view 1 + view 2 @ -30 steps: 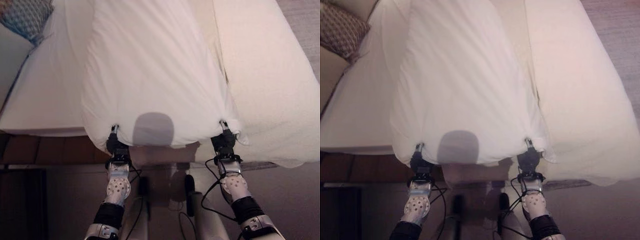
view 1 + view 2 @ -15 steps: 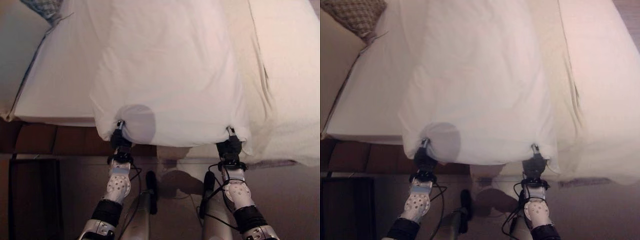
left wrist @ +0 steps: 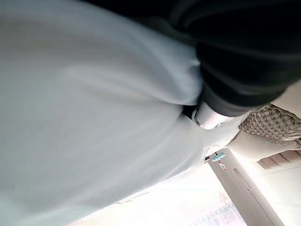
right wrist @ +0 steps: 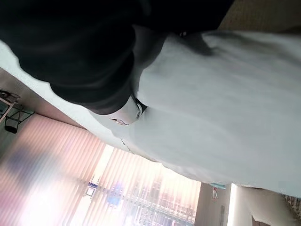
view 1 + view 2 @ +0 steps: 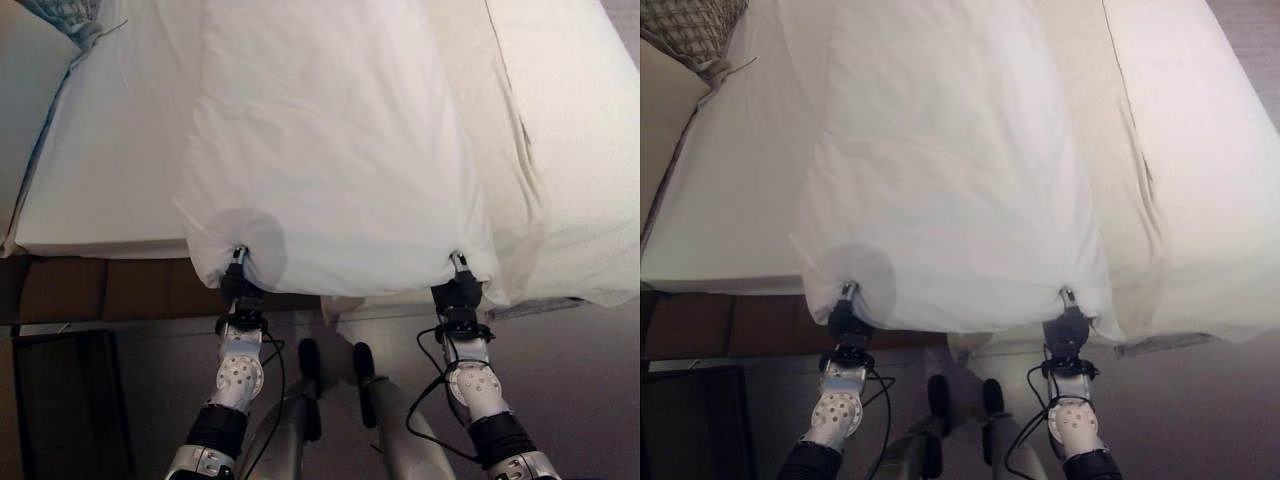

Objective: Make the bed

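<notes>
Both the left hand [image 5: 240,287] and right hand [image 5: 459,290] are clamped on the white duvet's [image 5: 330,150] near corners, which lies only as a narrow strip down the bed [image 5: 110,170], still to be spread.

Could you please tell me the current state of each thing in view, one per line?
White duvet: lying lengthwise on the bed, near edge lifted and overhanging.
Left hand: shut on the duvet's near-left corner.
Right hand: shut on the near-right corner.
Mattress: uncovered on the left side.
Patterned pillow: at the far-left corner.
</notes>
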Motion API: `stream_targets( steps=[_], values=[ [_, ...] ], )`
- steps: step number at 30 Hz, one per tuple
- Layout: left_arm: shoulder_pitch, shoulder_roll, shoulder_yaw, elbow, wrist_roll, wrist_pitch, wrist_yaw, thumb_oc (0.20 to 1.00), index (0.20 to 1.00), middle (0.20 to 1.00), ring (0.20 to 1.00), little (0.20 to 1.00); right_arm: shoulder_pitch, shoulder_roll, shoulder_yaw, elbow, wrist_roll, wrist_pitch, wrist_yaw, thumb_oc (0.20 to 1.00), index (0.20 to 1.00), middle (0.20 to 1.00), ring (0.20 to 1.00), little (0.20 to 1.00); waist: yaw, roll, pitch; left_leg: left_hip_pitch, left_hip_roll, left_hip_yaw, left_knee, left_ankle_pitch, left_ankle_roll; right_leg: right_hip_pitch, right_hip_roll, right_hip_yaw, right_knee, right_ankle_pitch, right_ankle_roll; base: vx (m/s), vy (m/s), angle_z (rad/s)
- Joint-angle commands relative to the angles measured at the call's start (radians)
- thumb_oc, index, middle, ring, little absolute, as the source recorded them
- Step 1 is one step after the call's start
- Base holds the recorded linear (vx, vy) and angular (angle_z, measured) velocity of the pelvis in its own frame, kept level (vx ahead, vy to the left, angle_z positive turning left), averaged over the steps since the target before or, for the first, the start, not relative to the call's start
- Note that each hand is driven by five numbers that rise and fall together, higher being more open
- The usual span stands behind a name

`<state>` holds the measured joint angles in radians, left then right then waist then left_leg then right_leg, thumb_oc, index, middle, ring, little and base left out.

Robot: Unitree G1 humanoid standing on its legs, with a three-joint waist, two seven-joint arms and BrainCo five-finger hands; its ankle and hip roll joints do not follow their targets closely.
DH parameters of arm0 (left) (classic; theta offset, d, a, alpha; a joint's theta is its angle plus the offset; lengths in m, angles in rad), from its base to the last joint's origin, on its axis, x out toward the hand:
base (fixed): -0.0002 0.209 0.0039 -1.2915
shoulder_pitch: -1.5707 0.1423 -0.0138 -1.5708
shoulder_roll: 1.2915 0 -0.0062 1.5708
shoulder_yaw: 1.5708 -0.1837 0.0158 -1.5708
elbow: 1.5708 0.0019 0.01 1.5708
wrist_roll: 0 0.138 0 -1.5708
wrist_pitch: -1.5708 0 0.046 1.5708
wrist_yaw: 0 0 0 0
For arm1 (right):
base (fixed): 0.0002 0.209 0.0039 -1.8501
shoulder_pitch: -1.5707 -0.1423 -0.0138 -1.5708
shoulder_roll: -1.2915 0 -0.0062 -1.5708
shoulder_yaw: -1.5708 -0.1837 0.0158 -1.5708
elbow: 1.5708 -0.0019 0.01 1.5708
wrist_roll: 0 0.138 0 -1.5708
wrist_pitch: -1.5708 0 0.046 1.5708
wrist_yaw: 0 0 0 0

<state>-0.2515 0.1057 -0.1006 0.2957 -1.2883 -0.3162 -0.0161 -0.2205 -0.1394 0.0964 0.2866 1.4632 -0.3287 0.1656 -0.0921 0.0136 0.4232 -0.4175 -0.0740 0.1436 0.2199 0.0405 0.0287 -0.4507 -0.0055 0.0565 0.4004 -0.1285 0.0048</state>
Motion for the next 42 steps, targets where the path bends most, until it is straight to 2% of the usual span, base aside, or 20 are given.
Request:
stream_targets(
  steps=[1,3,5,7,8,11,13,16,18,20,21,22,23,24,26,27,28,30,34,42],
  values=[
    [-0.003,-0.038,-0.015,-0.077,0.056,-0.02,-0.034,0.2,0.2,0.2,0.2,0.2,0.069,-0.06,-0.006,-0.087,-0.031,-0.024,0.041,0.2,0.2,0.2,0.2,0.2,-0.019,0.036,-0.025,-0.089,0.043,0.065,0.224,0.079,-0.171,0.087,0.01,-0.034,-0.249,0.163,0.044,-0.08,-0.121,0.69],
    [0.004,-0.049,-0.018,-0.083,0.05,-0.024,-0.028,0.2,0.2,0.2,0.2,0.2,0.064,-0.058,0.002,-0.07,-0.023,-0.023,0.038,0.2,0.2,0.2,0.2,0.2,-0.019,0.031,-0.031,-0.086,0.043,0.037,0.212,0.038,-0.139,0.082,0.006,-0.037,-0.241,0.16,0.044,-0.03,-0.059,0.45],
    [0.014,-0.044,-0.01,-0.093,0.062,-0.034,0.001,0.2,0.2,0.2,0.2,0.2,0.049,-0.057,0.008,-0.053,-0.023,-0.028,0.025,0.2,0.2,0.2,0.2,0.2,-0.013,0.01,-0.046,-0.056,0.121,-0.065,0.105,0.001,-0.085,0.061,-0.02,-0.004,-0.217,0.147,0.053,0.0,0.041,0.01],
    [0.018,-0.035,-0.005,-0.104,0.074,-0.04,0.01,0.2,0.2,0.2,0.2,0.2,0.047,-0.055,0.009,-0.048,-0.019,-0.028,0.024,0.2,0.2,0.2,0.2,0.2,-0.006,0.007,-0.051,-0.032,0.153,-0.123,0.024,0.02,-0.08,0.047,-0.027,0.009,-0.203,0.14,0.057,0.02,0.075,-0.02],
    [0.018,-0.034,-0.005,-0.105,0.074,-0.039,0.011,0.2,0.2,0.2,0.2,0.2,0.047,-0.055,0.009,-0.048,-0.019,-0.028,0.024,0.2,0.2,0.2,0.2,0.2,-0.007,0.006,-0.053,-0.032,0.152,-0.123,0.016,0.027,-0.081,0.044,-0.028,0.009,-0.204,0.142,0.057,0.02,0.208,-0.14],
    [0.015,-0.012,0.022,-0.122,0.069,-0.071,0.035,0.2,0.2,0.2,0.2,0.2,0.029,-0.06,0.016,-0.029,-0.009,-0.034,0.012,0.2,0.2,0.2,0.2,0.2,0.025,0.011,-0.05,0.027,0.3,-0.234,-0.23,0.189,-0.13,-0.025,-0.035,0.045,-0.105,0.107,0.075,0.03,0.32,-0.22],
    [-0.015,0.01,0.026,-0.09,0.055,-0.074,0.045,0.2,0.2,0.2,0.2,0.2,0.026,-0.06,-0.003,-0.002,0.0,-0.041,-0.001,0.2,0.2,0.2,0.2,0.2,0.027,0.02,-0.051,0.03,0.357,-0.176,-0.307,0.203,-0.156,-0.04,-0.065,0.04,-0.041,0.069,0.102,0.07,0.45,-0.31],
    [-0.044,0.025,0.007,-0.058,0.048,-0.075,0.045,0.2,0.2,0.2,0.2,0.2,0.027,-0.05,-0.007,0.004,-0.017,-0.045,-0.018,0.2,0.2,0.2,0.2,0.2,0.021,0.019,-0.045,0.046,0.349,-0.144,-0.273,0.175,-0.164,-0.042,-0.1,0.051,-0.046,0.084,0.129,0.05,0.508,0.12],
    [-0.072,0.035,-0.035,-0.033,0.047,-0.061,0.044,0.2,0.2,0.2,0.2,0.2,0.042,-0.029,-0.038,-0.029,0.01,-0.061,-0.009,0.2,0.2,0.2,0.2,0.2,-0.003,0.011,-0.041,-0.046,0.28,-0.106,-0.116,0.093,-0.156,0.007,-0.203,0.054,-0.169,0.171,0.181,0.01,0.466,0.05],
    [-0.074,0.035,-0.062,-0.004,0.041,-0.037,0.017,0.2,0.2,0.2,0.2,0.2,0.05,-0.019,-0.054,-0.053,0.015,-0.063,-0.009,0.2,0.2,0.2,0.2,0.2,-0.019,0.015,-0.039,-0.087,0.211,-0.106,0.015,0.022,-0.137,0.059,-0.285,0.062,-0.267,0.246,0.179,0.1,0.684,0.62],
    [-0.054,0.024,-0.076,0.002,0.03,-0.024,0.003,0.2,0.2,0.2,0.2,0.2,0.056,-0.01,-0.046,-0.06,0.013,-0.067,-0.008,0.2,0.2,0.2,0.2,0.2,-0.026,0.02,-0.037,-0.11,0.166,-0.09,0.084,-0.021,-0.113,0.069,-0.352,0.069,-0.321,0.361,0.189,0.14,0.775,0.95],
    [-0.04,0.028,-0.084,-0.001,0.026,-0.017,0.002,0.2,0.2,0.2,0.2,0.2,0.057,-0.002,-0.041,-0.072,0.013,-0.065,-0.012,0.2,0.2,0.2,0.2,0.2,-0.023,0.023,-0.038,-0.1,0.162,-0.07,0.092,-0.046,-0.099,0.068,-0.371,0.038,-0.342,0.374,0.174,0.14,0.905,0.53],
    [-0.012,0.034,-0.094,-0.006,0.042,-0.001,-0.006,0.2,0.2,0.2,0.2,0.2,0.056,0.001,-0.031,-0.074,-0.011,-0.052,-0.014,0.2,0.2,0.2,0.2,0.2,0.014,0.016,-0.036,-0.088,0.163,-0.01,0.124,-0.092,-0.081,0.095,-0.418,-0.173,-0.413,0.403,0.184,0.09,0.6,0.23],
    [-0.012,0.034,-0.094,-0.006,0.042,-0.001,-0.006,0.2,0.2,0.2,0.2,0.2,0.056,0.002,-0.032,-0.075,-0.012,-0.052,-0.014,0.2,0.2,0.2,0.2,0.2,0.01,0.016,-0.038,-0.091,0.161,-0.013,0.124,-0.089,-0.08,0.095,-0.42,-0.177,-0.416,0.405,0.185,0.03,0.551,-0.84],
    [-0.032,0.033,-0.09,0.007,0.046,-0.021,0.002,0.2,0.2,0.2,0.2,0.2,0.037,-0.004,-0.008,-0.063,-0.02,-0.051,-0.009,0.2,0.2,0.2,0.2,0.2,-0.005,0.009,-0.037,-0.08,0.128,-0.003,0.09,-0.085,-0.059,0.07,-0.332,-0.112,-0.348,0.308,0.153,-0.03,0.443,-1.24],
    [-0.042,0.026,-0.076,0.013,0.064,-0.031,0.017,0.2,0.2,0.2,0.2,0.2,0.024,-0.017,0.027,-0.038,-0.062,-0.041,-0.02,0.2,0.2,0.2,0.2,0.2,0.005,0.001,-0.024,-0.051,0.111,0.039,0.052,-0.079,-0.054,0.048,-0.253,-0.151,-0.313,0.252,0.144,-0.05,0.406,-0.43],
    [-0.043,0.026,-0.075,0.013,0.064,-0.031,0.017,0.2,0.2,0.2,0.2,0.2,0.023,-0.017,0.027,-0.038,-0.062,-0.041,-0.02,0.2,0.2,0.2,0.2,0.2,0.005,-0.001,-0.025,-0.051,0.11,0.04,0.048,-0.075,-0.053,0.046,-0.254,-0.15,-0.313,0.253,0.144,-0.09,0.354,-0.1],
    [-0.073,0.012,-0.057,0.045,0.109,-0.053,0.045,0.2,0.2,0.2,0.2,0.2,-0.001,-0.02,0.076,0.019,-0.07,-0.034,-0.008,0.2,0.2,0.2,0.2,0.2,0.003,-0.012,0.011,-0.019,0.064,0.054,-0.004,-0.063,-0.039,-0.012,-0.112,-0.112,-0.189,0.175,0.114,-0.11,0.238,-0.34],
    [-0.097,-0.024,-0.03,0.136,0.094,-0.074,0.07,0.2,0.2,0.2,0.2,0.2,0.003,-0.002,0.082,0.104,-0.06,-0.03,-0.006,0.2,0.2,0.2,0.2,0.2,0.006,0.006,0.019,-0.025,0.063,0.076,0.005,-0.066,-0.038,-0.04,-0.123,-0.064,-0.193,0.181,0.113,-0.04,0.119,-0.16],
    [-0.112,-0.096,0.089,0.368,0.038,-0.116,0.212,0.2,0.2,0.2,0.2,0.2,-0.009,0.029,0.034,0.458,-0.065,0.052,-0.022,0.2,0.2,0.2,0.2,0.2,0.006,0.002,0.027,-0.076,0.089,0.096,0.018,-0.047,-0.055,-0.039,-0.14,-0.099,-0.241,0.213,0.127,-0.07,-0.031,0.08]
  ],
)
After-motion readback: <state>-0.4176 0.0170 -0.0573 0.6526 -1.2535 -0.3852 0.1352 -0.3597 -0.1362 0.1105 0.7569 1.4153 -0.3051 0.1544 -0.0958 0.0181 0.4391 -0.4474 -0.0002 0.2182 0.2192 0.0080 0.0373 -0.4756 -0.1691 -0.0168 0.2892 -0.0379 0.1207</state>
